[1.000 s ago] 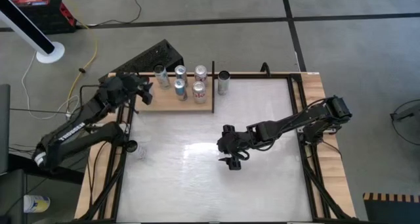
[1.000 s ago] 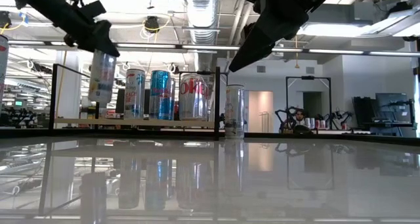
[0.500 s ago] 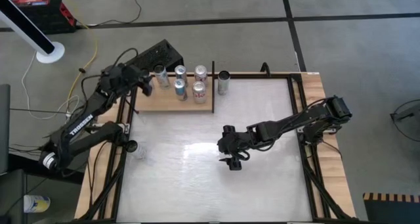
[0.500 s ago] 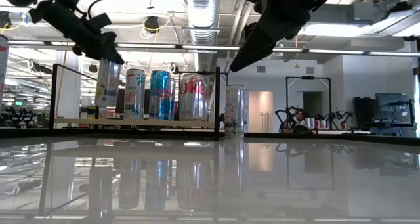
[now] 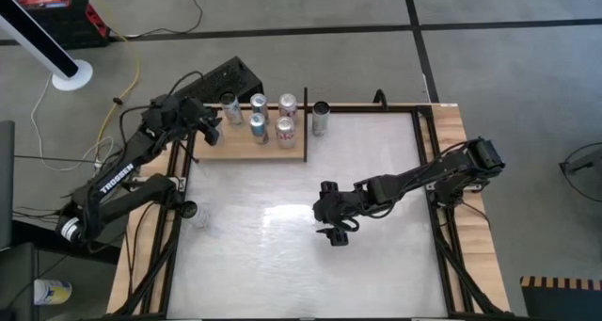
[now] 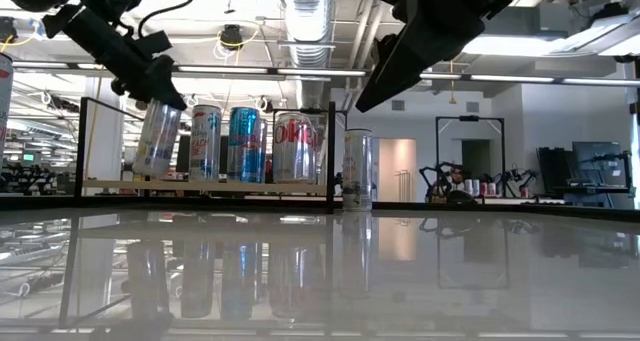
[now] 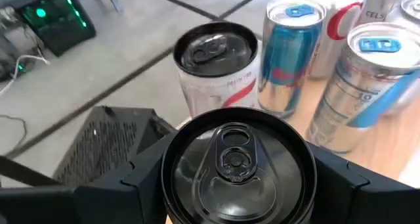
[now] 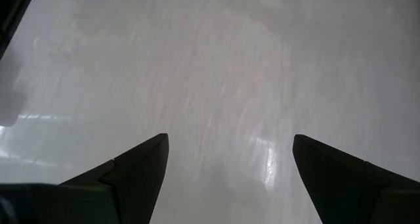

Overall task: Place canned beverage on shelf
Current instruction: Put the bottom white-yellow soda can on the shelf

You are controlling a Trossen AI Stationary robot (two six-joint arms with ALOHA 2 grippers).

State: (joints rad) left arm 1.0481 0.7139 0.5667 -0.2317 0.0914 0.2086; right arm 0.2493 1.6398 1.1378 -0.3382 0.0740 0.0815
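My left pincer (image 5: 209, 123) clamps tilted can (image 6: 157, 136) over shelf (image 5: 240, 150) left end, upper left. Right pincer (image 5: 336, 229) spread wide, empty, mid-tabletop (image 5: 282, 255).

left gripper (image 6: 150, 79) carried can (image 6: 158, 136) lower onto shelf (image 5: 246, 145) (can now tilted).

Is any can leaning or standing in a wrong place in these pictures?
Yes. The can in the left claw leans at the left end of the shelf, not yet upright like the cans beside it. One more can stands on the white table, just off the shelf's right end.
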